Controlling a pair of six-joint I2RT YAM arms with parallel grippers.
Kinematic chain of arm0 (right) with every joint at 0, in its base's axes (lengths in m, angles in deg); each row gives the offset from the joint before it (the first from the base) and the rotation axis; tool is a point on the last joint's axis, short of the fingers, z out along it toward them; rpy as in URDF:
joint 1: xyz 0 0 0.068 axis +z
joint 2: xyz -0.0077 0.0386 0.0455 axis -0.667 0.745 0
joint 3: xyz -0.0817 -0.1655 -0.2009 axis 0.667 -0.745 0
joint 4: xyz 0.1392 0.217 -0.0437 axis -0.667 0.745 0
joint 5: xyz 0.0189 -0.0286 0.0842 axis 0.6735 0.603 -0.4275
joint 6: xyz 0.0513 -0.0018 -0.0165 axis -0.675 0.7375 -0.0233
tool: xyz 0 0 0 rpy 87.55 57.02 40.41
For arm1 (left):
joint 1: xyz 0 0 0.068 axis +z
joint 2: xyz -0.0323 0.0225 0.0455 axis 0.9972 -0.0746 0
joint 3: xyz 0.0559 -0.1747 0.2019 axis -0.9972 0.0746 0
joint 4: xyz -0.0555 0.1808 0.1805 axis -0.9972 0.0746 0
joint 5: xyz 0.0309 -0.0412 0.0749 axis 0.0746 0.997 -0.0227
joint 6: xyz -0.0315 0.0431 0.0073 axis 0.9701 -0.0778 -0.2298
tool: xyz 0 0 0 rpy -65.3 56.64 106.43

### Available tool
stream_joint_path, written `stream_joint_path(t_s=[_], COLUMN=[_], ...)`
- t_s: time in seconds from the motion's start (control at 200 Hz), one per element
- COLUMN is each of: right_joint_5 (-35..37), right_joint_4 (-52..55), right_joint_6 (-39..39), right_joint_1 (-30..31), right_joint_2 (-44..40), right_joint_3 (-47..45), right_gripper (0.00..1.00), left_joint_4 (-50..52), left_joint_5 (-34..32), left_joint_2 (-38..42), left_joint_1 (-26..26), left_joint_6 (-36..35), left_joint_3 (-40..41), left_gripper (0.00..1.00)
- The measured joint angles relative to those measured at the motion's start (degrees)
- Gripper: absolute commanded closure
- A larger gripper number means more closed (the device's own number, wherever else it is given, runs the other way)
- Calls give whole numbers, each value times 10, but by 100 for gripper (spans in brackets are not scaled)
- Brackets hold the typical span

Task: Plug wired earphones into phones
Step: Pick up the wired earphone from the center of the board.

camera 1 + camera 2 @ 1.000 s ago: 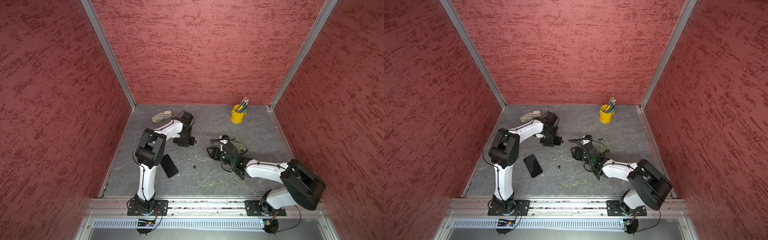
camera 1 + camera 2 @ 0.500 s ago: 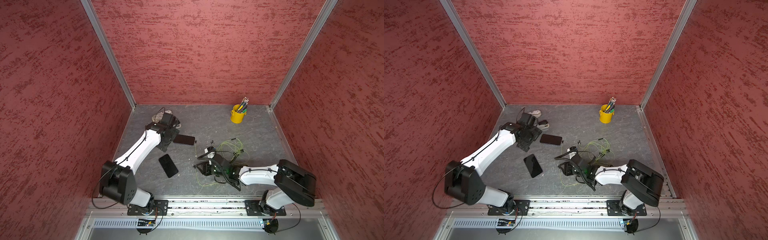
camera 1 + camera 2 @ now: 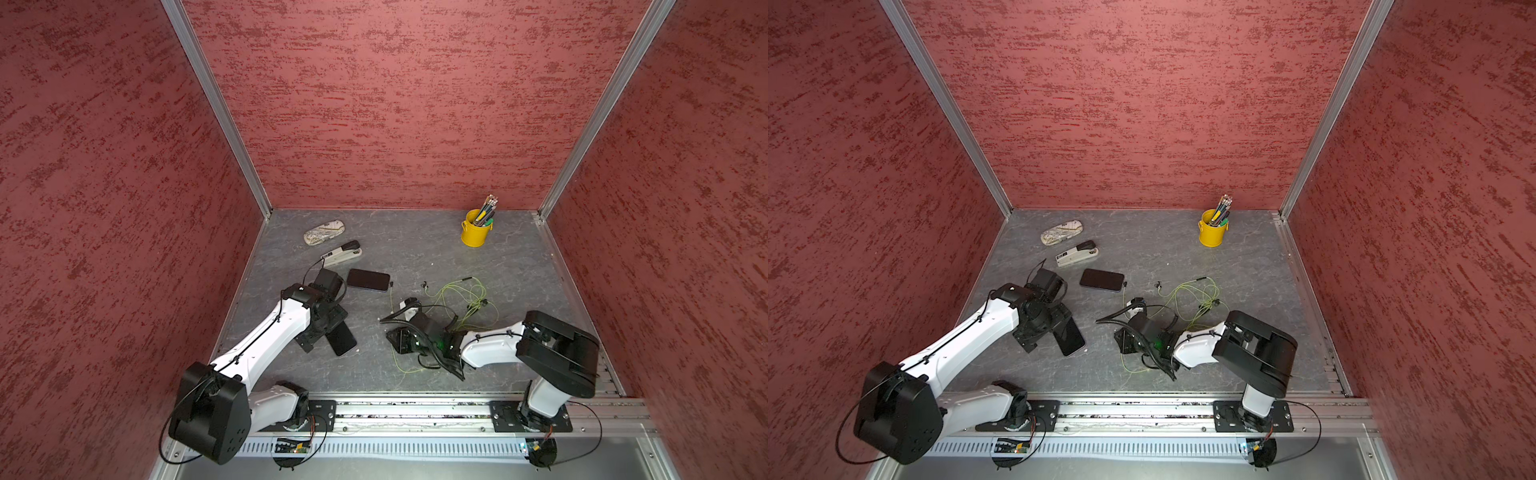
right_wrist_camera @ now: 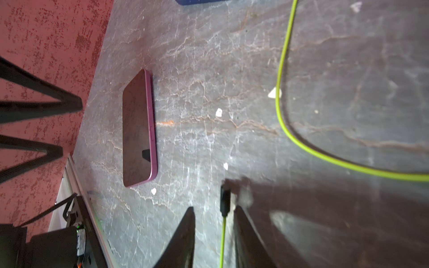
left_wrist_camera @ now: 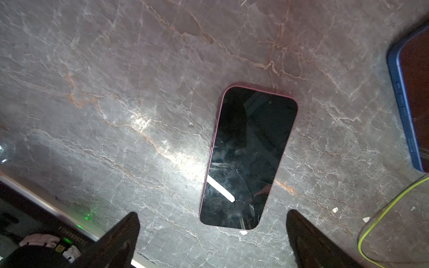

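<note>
Black earphone plug lies between right claw tips; sticker writing unreadable.

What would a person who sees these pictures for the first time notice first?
The yellow-green earphones lie tangled in the middle, and a yellow pencil cup stands near the far right corner. The right gripper has its open jaws either side of a black plug; the left gripper hangs wide open above a pink-edged phone.
</note>
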Motion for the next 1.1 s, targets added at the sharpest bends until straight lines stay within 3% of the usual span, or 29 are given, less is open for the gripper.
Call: stream_joint_path(t_s=[0.571, 1.097], right_joint_5=[28, 28], right_joint_4=[10, 8], right_joint_6=[-3, -3], right_joint_1=[0, 0], right_joint_2=[27, 39], right_joint_3=[15, 24], right_gripper=[79, 86], left_joint_4=[-73, -92], left_joint_5=[26, 27], left_joint_2=[19, -14], left_joint_1=[14, 14], left_joint_6=[-17, -17], left_joint_3=[42, 46], left_gripper=[0, 0])
